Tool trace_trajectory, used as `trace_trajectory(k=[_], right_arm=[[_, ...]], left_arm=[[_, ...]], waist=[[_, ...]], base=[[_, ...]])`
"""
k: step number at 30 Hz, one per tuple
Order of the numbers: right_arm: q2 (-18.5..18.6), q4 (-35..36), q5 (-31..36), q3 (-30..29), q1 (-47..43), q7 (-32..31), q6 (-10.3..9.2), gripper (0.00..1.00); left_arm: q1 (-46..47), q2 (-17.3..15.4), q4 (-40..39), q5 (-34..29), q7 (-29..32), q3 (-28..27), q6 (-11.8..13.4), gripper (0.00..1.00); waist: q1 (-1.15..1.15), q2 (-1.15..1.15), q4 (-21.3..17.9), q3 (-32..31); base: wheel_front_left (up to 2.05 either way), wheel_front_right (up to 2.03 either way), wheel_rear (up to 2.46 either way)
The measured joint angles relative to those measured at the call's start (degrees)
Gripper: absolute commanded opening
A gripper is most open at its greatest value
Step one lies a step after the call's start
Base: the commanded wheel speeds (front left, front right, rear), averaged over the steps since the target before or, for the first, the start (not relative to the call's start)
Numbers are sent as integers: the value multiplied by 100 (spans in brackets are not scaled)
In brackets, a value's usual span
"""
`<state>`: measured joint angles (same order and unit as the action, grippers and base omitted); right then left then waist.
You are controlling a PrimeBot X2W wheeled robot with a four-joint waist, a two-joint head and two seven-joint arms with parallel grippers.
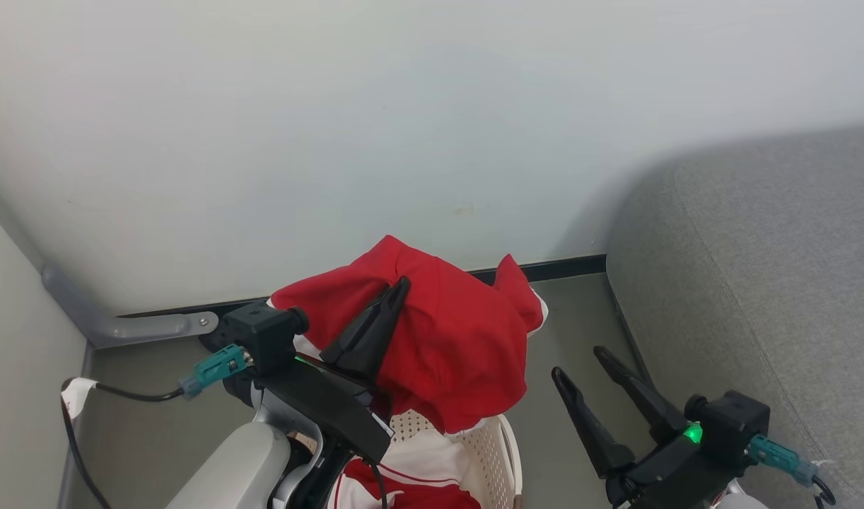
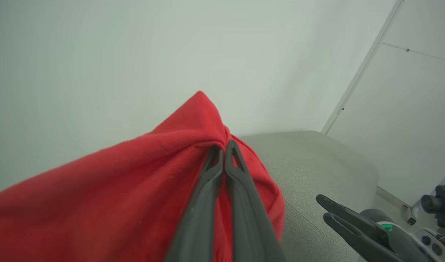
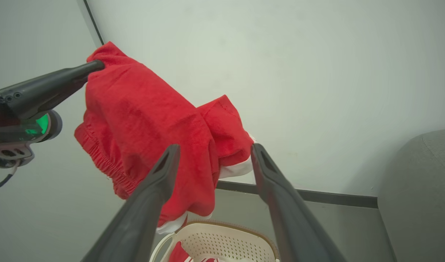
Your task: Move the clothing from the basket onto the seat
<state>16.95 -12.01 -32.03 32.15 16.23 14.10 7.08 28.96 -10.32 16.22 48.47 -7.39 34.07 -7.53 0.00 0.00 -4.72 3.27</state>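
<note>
In the head view, most of the basket (image 1: 501, 452) at six o'clock is hidden beneath the hanging red garment (image 1: 460, 346) and the left arm (image 1: 241, 459), and the bottom edge cuts it off. The garment inside it (image 1: 425, 463) is cropped there too, so its shape cannot be told. The left end effector (image 1: 399, 288) has its tips sunk in a fold. The seat (image 1: 771, 297) runs off the edge at three o'clock. In the left wrist view, the right end effector (image 2: 322, 207) is cut off at five o'clock.
</note>
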Motion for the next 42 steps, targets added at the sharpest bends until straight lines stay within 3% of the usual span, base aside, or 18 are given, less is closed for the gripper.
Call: trace_trajectory(k=[9,19,28,36,42], right_arm=[[586,456,-30,928,798,-265,1,100],[866,114,-212,1633,1523,-641,5,100],[872,-447,-765,2243,1946,-975,5,100],[523,-795,-1227,3169,2451,-1263,5,100],[278,-1104,-1493,3530,2725,-1310,5,100]], left_arm=[[0,-37,-163,-22,182,140,21,0],[31,113,-259,-22,393,313,49,0],[154,263,-261,-22,533,494,48,0],[270,341,-237,-22,628,599,47,0],[270,338,-235,-21,638,635,47,0]], waist=[[0,0,9,38],[0,1,127,66],[0,1,428,68],[0,1,716,29],[0,1,895,-1]], base=[[0,0,0],[0,0,0],[0,0,0],[0,0,0],[0,0,0]])
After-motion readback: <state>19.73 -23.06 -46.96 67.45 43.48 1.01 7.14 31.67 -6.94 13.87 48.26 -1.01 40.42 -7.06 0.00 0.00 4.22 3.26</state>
